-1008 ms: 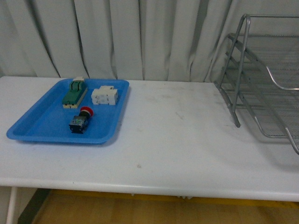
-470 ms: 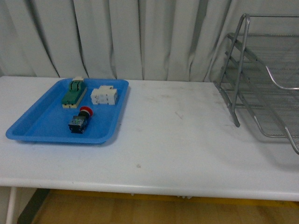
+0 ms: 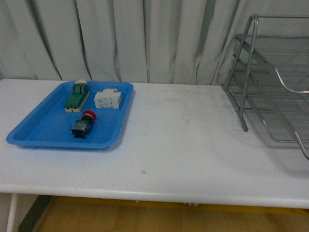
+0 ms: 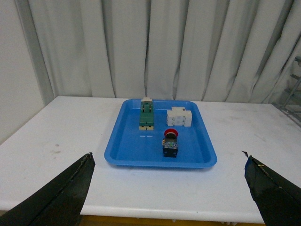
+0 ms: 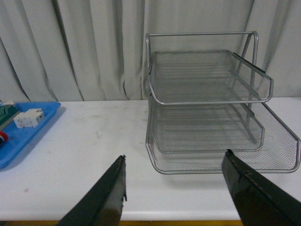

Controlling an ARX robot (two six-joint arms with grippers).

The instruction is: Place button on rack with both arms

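Observation:
The button (image 3: 83, 124) with its red cap lies in the blue tray (image 3: 38, 130) at the left of the table, cap pointing away from me; the left wrist view shows the button (image 4: 170, 142) too. The silver wire rack (image 3: 270, 92) stands at the right edge of the table. Neither arm shows in the front view. My left gripper (image 4: 167, 188) is open, well back from the tray, with nothing between its fingers. My right gripper (image 5: 176, 188) is open and empty, facing the rack (image 5: 207, 108) from in front of the table edge.
A green-and-cream switch block (image 3: 77, 96) and a white breaker (image 3: 108, 99) lie at the back of the blue tray. White curtains hang behind the table. Bare white tabletop (image 3: 183, 135) lies between tray and rack.

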